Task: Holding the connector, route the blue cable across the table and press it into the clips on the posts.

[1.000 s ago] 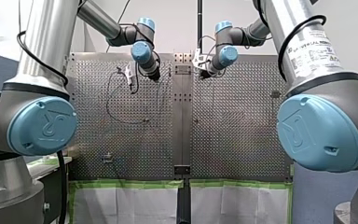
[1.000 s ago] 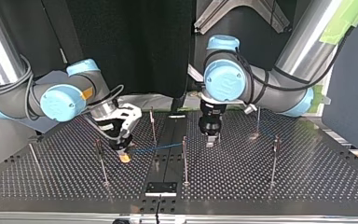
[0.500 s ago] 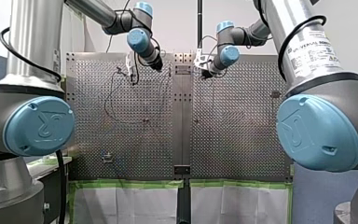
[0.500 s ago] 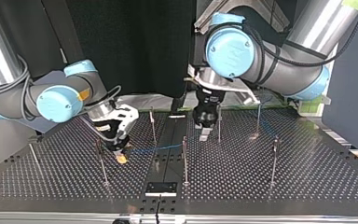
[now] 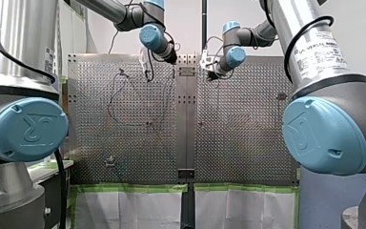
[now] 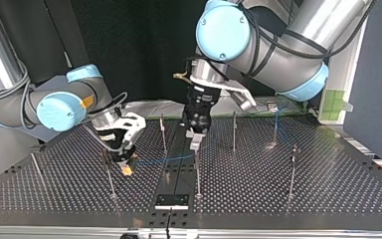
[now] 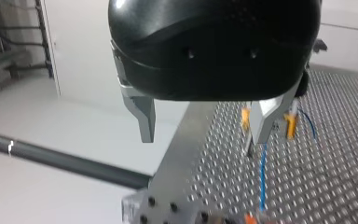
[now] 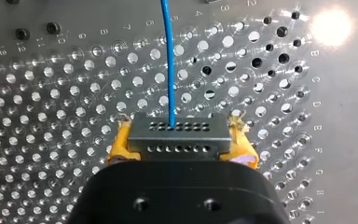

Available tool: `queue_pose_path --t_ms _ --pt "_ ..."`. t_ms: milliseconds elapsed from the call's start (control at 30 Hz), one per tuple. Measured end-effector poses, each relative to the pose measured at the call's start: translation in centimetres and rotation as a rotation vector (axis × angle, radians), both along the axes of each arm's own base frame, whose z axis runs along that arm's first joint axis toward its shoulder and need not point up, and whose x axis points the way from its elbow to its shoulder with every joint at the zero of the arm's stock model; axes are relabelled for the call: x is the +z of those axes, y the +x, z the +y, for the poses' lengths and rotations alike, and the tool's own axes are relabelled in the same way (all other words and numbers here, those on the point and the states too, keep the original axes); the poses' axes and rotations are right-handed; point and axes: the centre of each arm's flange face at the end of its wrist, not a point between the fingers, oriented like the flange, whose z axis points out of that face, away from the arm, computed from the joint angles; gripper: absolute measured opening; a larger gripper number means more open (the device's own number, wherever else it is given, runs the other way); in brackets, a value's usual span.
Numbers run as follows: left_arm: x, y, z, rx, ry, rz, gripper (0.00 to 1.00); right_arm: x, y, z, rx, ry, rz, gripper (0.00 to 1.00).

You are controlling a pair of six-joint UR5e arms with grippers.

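A plain centre strip (image 6: pixel 176 169) runs down the middle of the perforated table (image 6: pixel 278 189), and the blue cable crosses it. In the top view my right gripper (image 6: pixel 126 168) is down low over the holes, on the side of the strip where its own arm comes in. The right wrist view shows its yellow pads (image 8: pixel 120 147) pinching the grey connector (image 8: pixel 178 135) from both sides. The blue cable (image 8: pixel 169 60) leaves the connector's face and runs straight ahead over the perforations. In the top view that cable (image 6: pixel 159 159) stretches from the right gripper across the strip, toward a thin post (image 6: pixel 197 172) standing at the strip's far edge. My left gripper (image 6: pixel 195 142) hangs almost straight above that post's head; whether it touches the post I cannot tell. In the left wrist view its metal fingers (image 7: pixel 145 122) are spread wide around nothing, with the table's plain outer edge passing beneath the gap. Beyond one finger, on the perforated side of that edge, yellow pads and a length of blue cable (image 7: pixel 262 177) show. More posts stand well apart on both sides of the strip.
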Motion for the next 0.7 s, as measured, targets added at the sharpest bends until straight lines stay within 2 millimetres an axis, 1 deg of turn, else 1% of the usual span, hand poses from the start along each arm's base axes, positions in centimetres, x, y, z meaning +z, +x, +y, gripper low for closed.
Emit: queue_pose_path --t_ms 167,267,500,700 --pt "0.4 -1.6 -2.0 -0.043 -0.003 -0.007 1.0 0.0 -0.1 -0.1 -0.002 0.0 0.0 0.0" --pt "0.1 -2.0 -2.7 -0.043 0.012 0.003 1.0 0.0 -0.2 -0.1 -0.003 0.002 0.0 0.0" --pt "-0.8 -1.6 -4.3 -0.014 0.094 0.038 1.0 -0.1 -0.4 -0.3 -0.008 0.003 0.0 0.0" --pt "-1.3 -0.3 -5.2 0.025 0.133 0.042 1.0 0.0 -0.4 -0.4 -0.009 0.003 0.002 0.0"
